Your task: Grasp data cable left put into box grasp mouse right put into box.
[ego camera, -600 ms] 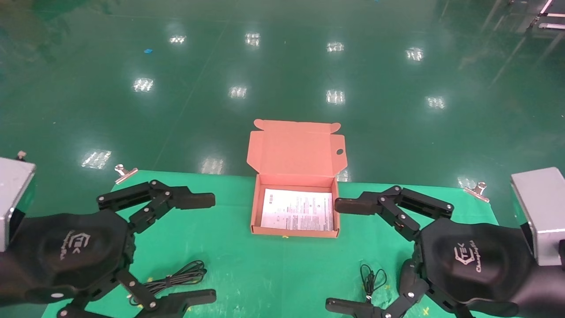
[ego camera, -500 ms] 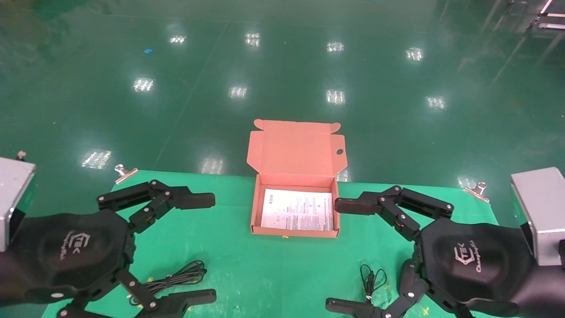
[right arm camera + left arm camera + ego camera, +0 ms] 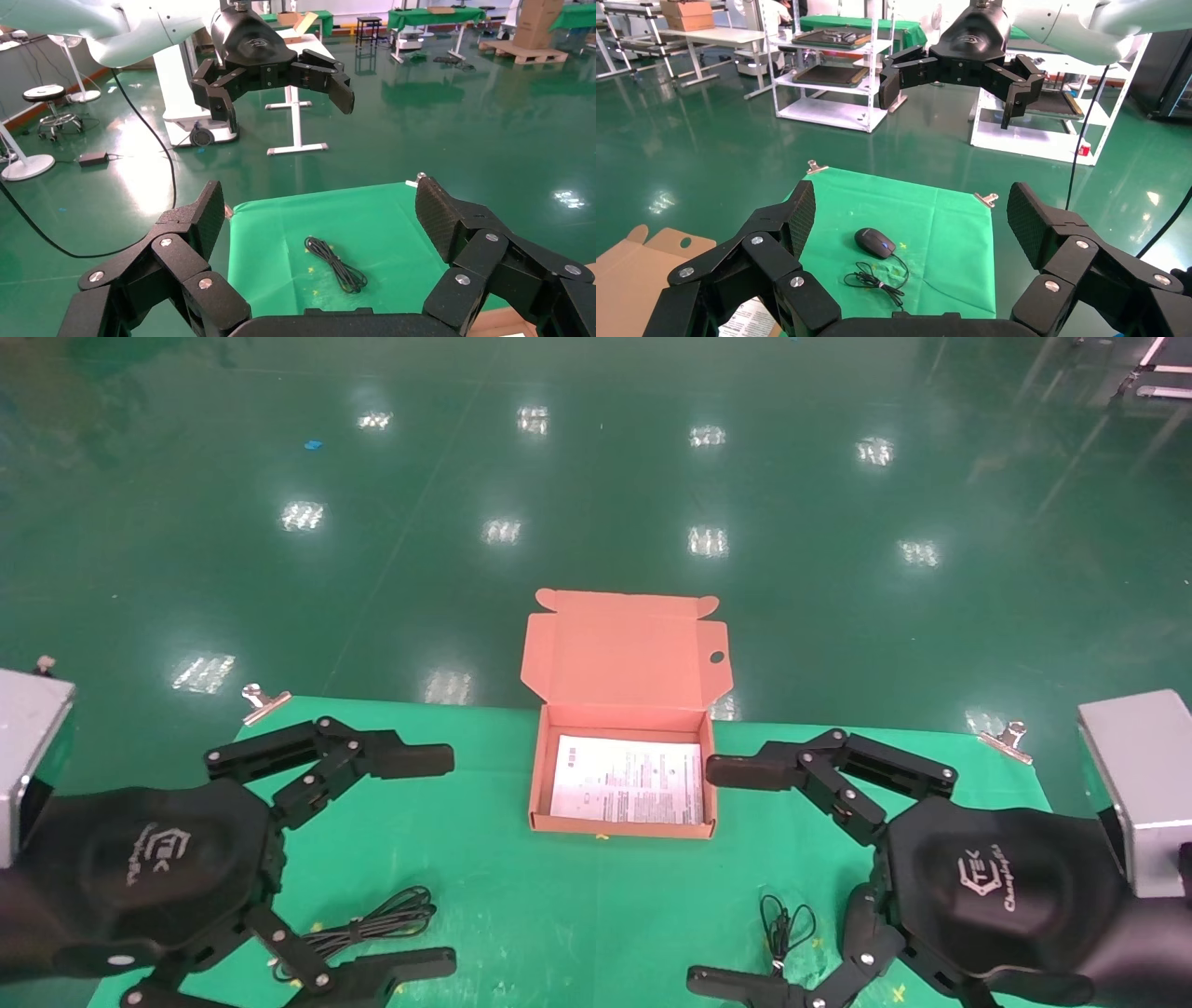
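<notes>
Nothing is packed yet. Your box [image 3: 621, 786] at frame centre holds only its sheet. The data cable [image 3: 372, 922] lies lower left, the mouse [image 3: 875, 242] lower right. Left gripper [image 3: 419, 864] and right gripper [image 3: 736, 877] hover, jaws apart.

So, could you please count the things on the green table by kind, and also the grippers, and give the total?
Data cable: 1
Mouse: 1
Box: 1
Printed sheet in the box: 1
Metal clips at the table edge: 2
Grippers, left gripper and right gripper, both open above the table: 2
Total: 8
</notes>
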`<state>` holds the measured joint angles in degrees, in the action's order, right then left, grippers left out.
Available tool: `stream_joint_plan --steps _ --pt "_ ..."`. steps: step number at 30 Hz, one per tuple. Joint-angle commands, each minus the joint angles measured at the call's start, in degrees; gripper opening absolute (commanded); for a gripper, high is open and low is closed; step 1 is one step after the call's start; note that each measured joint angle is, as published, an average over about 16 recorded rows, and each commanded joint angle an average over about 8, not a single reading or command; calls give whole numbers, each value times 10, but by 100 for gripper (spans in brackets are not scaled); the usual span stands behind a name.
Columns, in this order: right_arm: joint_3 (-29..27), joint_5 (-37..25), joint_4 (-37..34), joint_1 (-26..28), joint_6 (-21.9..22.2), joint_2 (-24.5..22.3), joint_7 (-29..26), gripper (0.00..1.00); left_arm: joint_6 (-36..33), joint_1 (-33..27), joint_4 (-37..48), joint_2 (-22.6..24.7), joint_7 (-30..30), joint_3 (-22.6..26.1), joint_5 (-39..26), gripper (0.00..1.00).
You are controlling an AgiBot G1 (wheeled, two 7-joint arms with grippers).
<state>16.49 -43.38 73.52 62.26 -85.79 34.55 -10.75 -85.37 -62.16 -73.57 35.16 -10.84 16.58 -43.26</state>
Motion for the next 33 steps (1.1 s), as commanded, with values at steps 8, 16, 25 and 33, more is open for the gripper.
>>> stream_joint_plan --steps 8,16,25,33 --pt "28 -86 5 43 -15 -16 -1 100 8 -38 1 2 -15 35 -89 100" --pt "130 -295 22 158 -42 12 12 100 12 -126 -2 25 -58 122 -307 100" --pt "278 -505 5 248 -40 87 62 100 36 -181 2 93 -117 220 -556 100" --pt "349 -647 -6 251 4 143 103 100 74 -172 31 141 -166 270 -691 100"
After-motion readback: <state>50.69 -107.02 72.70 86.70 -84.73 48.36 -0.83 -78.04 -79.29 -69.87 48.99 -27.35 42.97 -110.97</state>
